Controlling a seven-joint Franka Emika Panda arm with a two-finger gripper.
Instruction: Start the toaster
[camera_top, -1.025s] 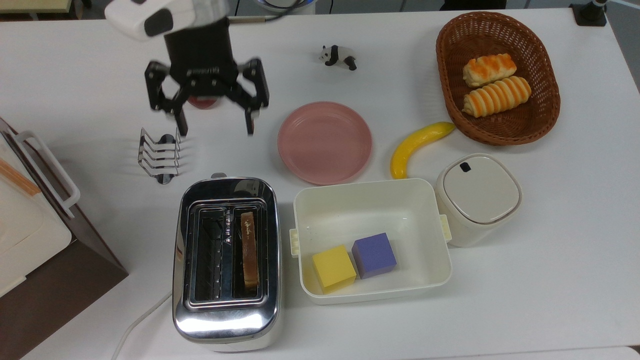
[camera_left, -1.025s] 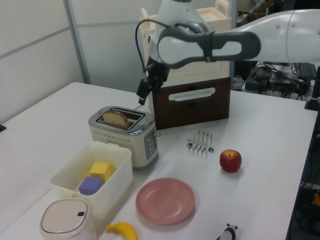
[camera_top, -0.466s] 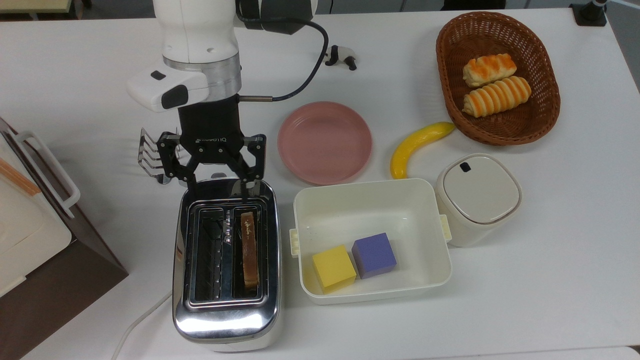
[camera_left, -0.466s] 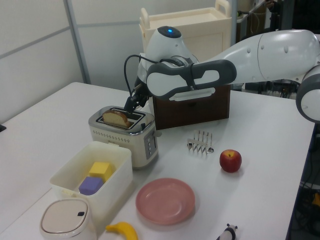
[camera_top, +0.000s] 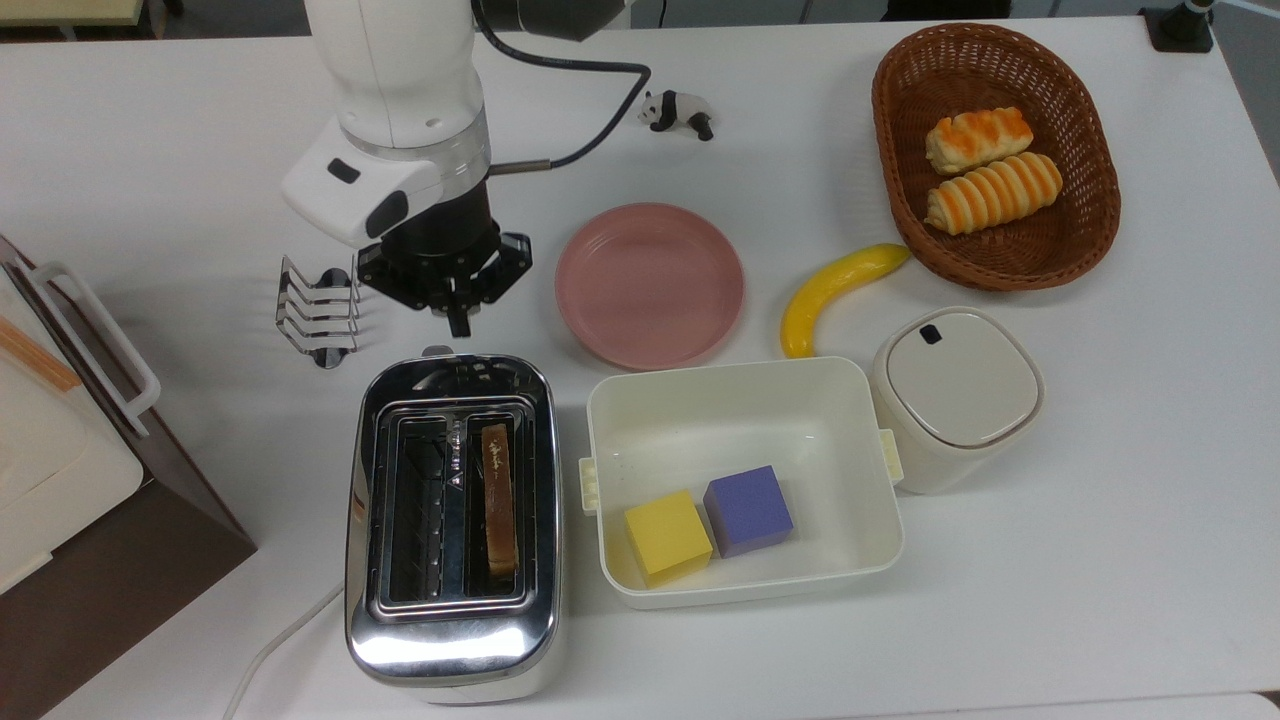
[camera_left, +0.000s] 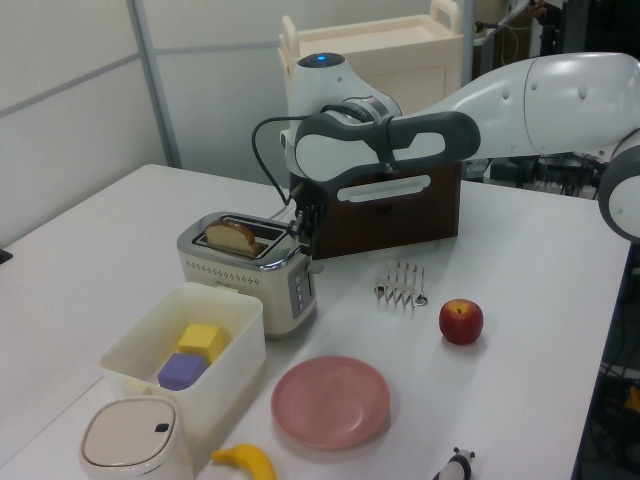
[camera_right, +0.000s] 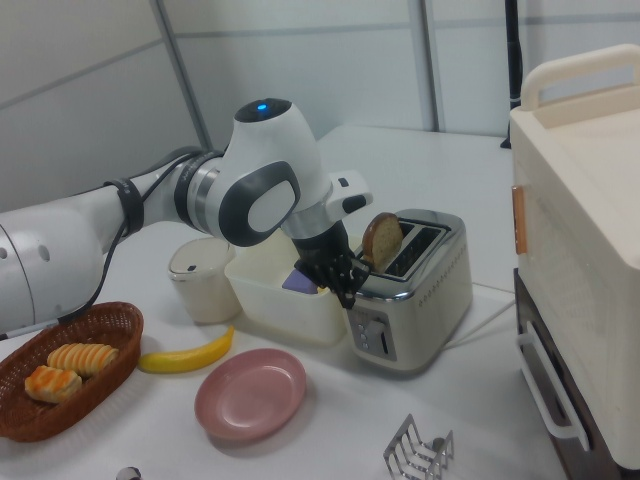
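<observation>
Beside toaster (camera_top: 452, 520), pinched-together gripper (camera_top: 457, 322)

bright even light, soft shadows, sharp

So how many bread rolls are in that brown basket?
2. One roll lies nearer the basket's far end in the top view, the other roll right beside it.

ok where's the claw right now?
In the top view the claw sits just above the toaster's lever end, between the wire toast rack on the top view's left and the pink plate on its right.
</observation>
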